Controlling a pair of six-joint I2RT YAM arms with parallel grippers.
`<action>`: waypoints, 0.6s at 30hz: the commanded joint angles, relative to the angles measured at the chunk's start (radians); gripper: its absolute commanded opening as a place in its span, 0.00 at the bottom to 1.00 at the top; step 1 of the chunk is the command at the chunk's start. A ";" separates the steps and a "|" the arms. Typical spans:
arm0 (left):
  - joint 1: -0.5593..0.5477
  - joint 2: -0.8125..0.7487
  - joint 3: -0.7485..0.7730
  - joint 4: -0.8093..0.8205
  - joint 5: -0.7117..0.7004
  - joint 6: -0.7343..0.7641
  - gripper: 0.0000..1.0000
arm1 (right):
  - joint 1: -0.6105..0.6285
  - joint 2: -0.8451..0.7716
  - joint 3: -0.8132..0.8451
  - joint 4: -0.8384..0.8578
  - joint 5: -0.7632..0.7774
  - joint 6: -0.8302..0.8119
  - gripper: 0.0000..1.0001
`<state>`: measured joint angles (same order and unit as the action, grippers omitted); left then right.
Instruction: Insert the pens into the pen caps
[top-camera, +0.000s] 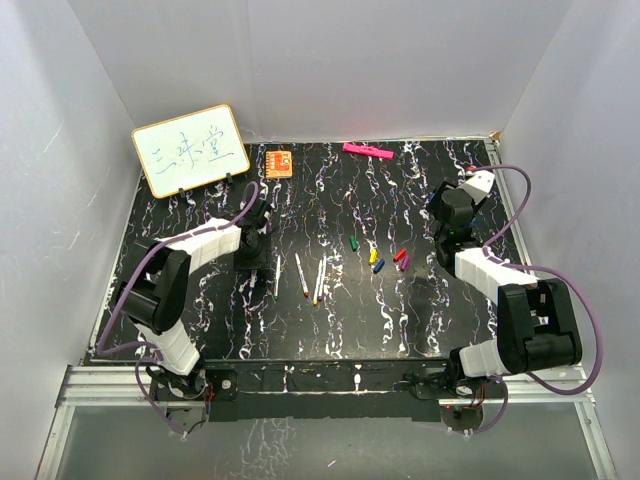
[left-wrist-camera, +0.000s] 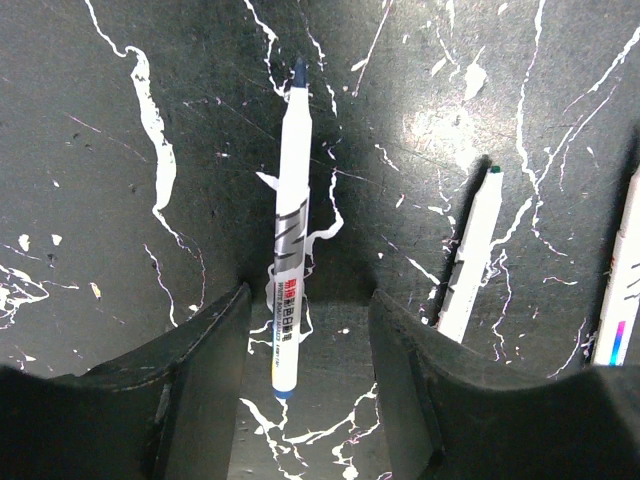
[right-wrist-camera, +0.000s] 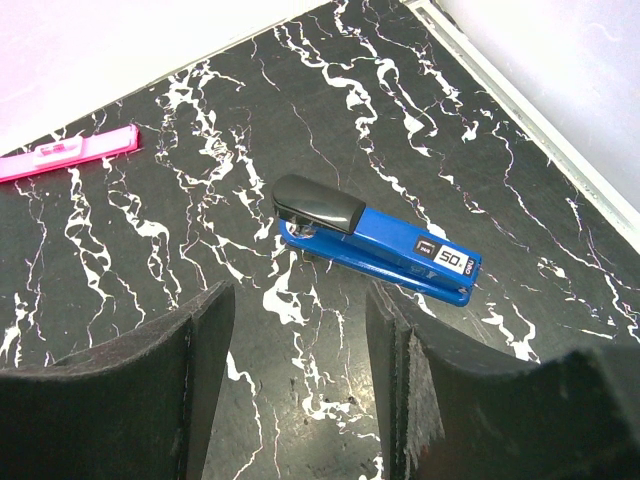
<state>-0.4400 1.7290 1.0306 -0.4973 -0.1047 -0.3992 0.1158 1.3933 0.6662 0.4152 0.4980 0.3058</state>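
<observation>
Black marbled table: left gripper jaws apart, straddling one pen without visible contact; right gripper jaws apart, holding nothing. Four pens lie mid-table; five pen caps just right of them

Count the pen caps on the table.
5, on the table, right of centre: green cap leftmost, then yellow cap, blue cap just nearer, red cap, and purple cap rightmost. None looks hidden.

White enclosure walls, black white-veined tabletop, metal front rail
</observation>
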 joint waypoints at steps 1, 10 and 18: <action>-0.006 0.078 -0.080 -0.037 0.058 -0.030 0.42 | 0.001 -0.032 0.029 0.034 0.004 0.006 0.52; -0.006 0.126 -0.072 -0.067 0.104 -0.022 0.36 | 0.001 -0.034 0.025 0.036 0.012 0.013 0.52; -0.006 0.127 -0.078 -0.069 0.092 -0.040 0.34 | 0.001 -0.028 0.028 0.034 0.011 0.012 0.52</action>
<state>-0.4374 1.7470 1.0321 -0.5030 -0.0902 -0.4091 0.1158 1.3876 0.6662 0.4149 0.4980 0.3161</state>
